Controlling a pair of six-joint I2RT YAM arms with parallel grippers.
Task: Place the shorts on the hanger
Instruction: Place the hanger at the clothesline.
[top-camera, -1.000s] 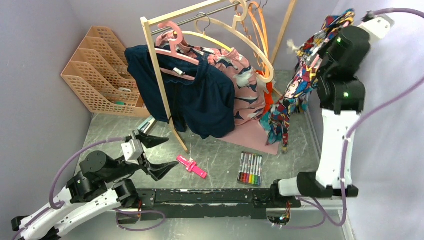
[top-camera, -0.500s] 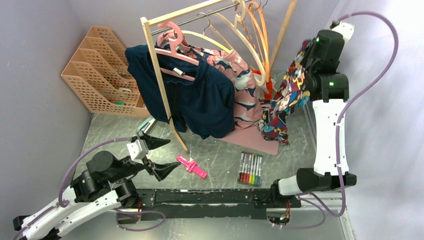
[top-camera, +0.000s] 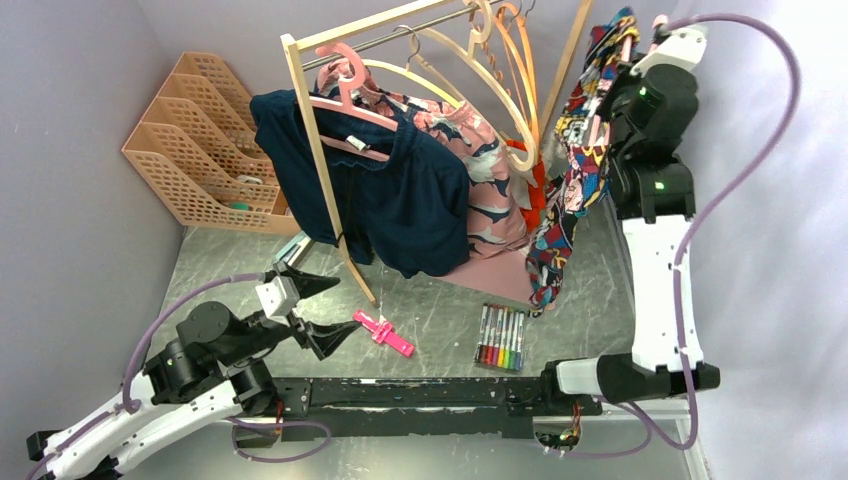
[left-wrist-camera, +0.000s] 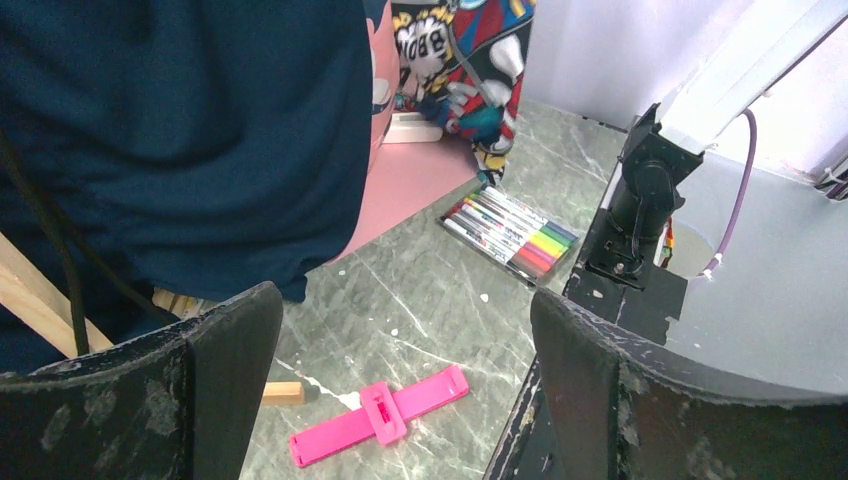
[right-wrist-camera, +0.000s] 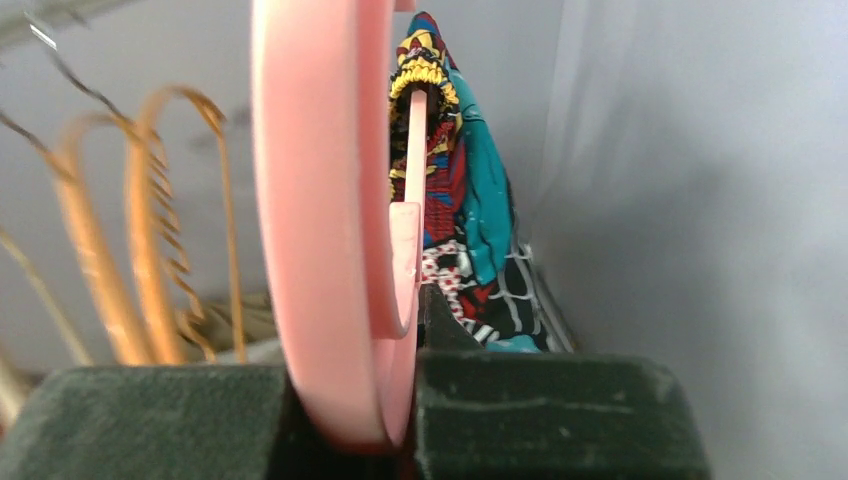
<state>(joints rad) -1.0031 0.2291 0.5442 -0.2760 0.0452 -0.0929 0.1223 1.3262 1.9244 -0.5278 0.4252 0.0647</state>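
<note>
Right end effector (right-wrist-camera: 350, 400) clamps the pink hanger (right-wrist-camera: 310, 200), shorts (right-wrist-camera: 475, 210) dangling from it; left end effector (top-camera: 335, 308) gapes wide open.

"BOOM" is printed in comic lettering on the shorts (left-wrist-camera: 478, 55).

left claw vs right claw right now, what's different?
Left claw is wide open and empty; right claw is shut on the pink hanger. Left claw hovers well above the table; right claw is high beside the rack, shorts hanging from its hanger. Both are dark two-finger claws.
</note>
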